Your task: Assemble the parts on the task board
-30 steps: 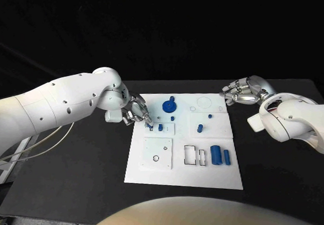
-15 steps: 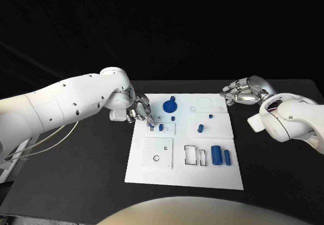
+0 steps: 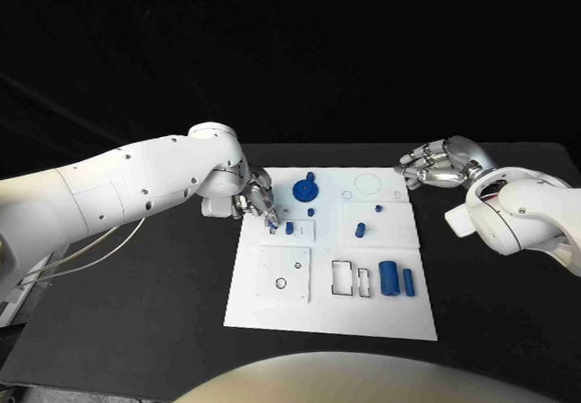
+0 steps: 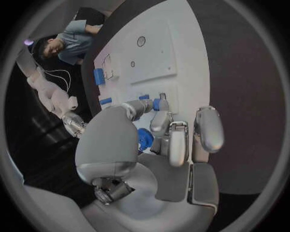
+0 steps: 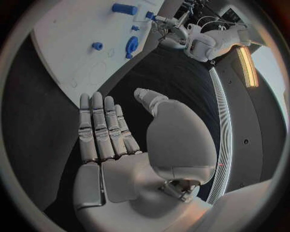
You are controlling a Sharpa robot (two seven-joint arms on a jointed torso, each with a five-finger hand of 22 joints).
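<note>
Left hand (image 3: 248, 201): at 9 o'clock, fingertips pointing down, pinching; right hand (image 3: 434, 163): at 2 o'clock, fingers apart, holding nothing

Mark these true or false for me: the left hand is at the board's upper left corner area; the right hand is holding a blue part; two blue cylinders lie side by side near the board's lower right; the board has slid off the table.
1. The left hand is over the upper left part of the board: true.
2. The right hand holds a blue part: false. It holds nothing, fingers apart, off the board's right corner.
3. Two blue cylinders lie side by side near the board's lower right: true.
4. The board has slid off the table: false. It lies flat on it.
</note>
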